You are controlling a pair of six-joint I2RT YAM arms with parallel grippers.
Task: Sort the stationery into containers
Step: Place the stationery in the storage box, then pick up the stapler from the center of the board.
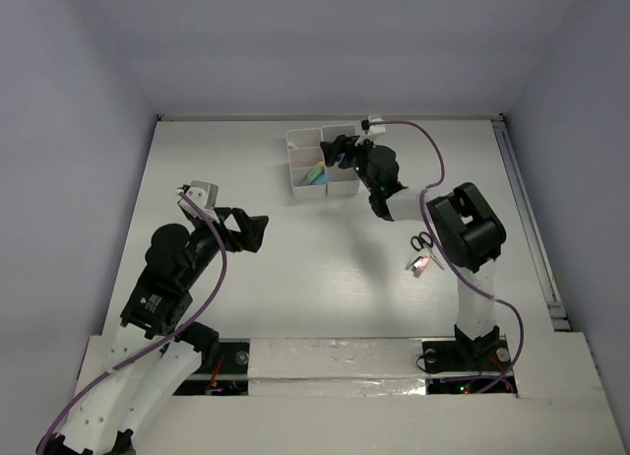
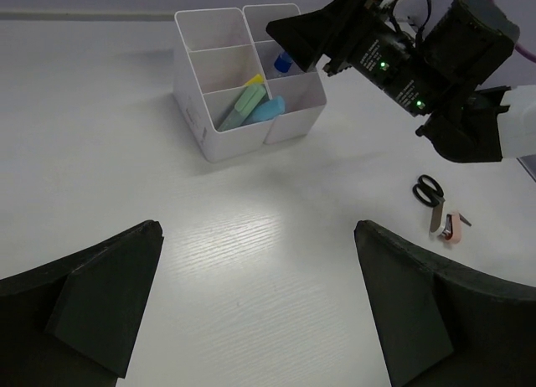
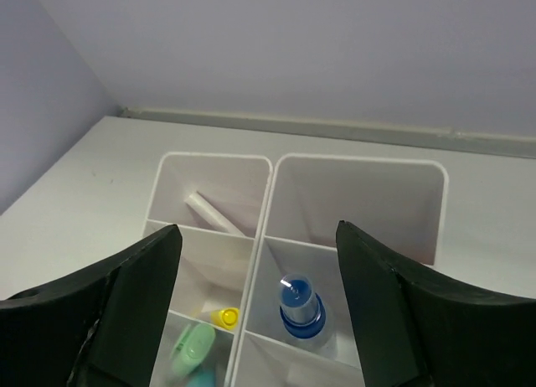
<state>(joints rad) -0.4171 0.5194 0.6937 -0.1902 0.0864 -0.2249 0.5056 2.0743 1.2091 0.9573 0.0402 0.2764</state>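
Observation:
The white organizer (image 1: 303, 133) stands at the back of the table. My right gripper (image 1: 340, 152) hovers over it, open (image 3: 258, 232). Below its jaws a blue-capped tube (image 3: 300, 307) stands upright in the middle right compartment, touching neither finger. A thin white pen (image 3: 213, 214) leans in the far left compartment. A pale-green marker (image 2: 243, 106), a blue marker (image 2: 268, 110) and a yellow-tipped item (image 3: 224, 317) fill the near left one. Black-handled scissors (image 1: 421, 241) and a pink eraser (image 1: 418, 265) lie right of centre on the table. My left gripper (image 2: 260, 303) is open and empty above bare table.
The right arm's forearm (image 2: 456, 69) reaches across behind the scissors (image 2: 428, 190) and the pink eraser (image 2: 455, 228). Pale walls close the table at the back and both sides. A metal rail (image 1: 532, 228) runs along the right edge.

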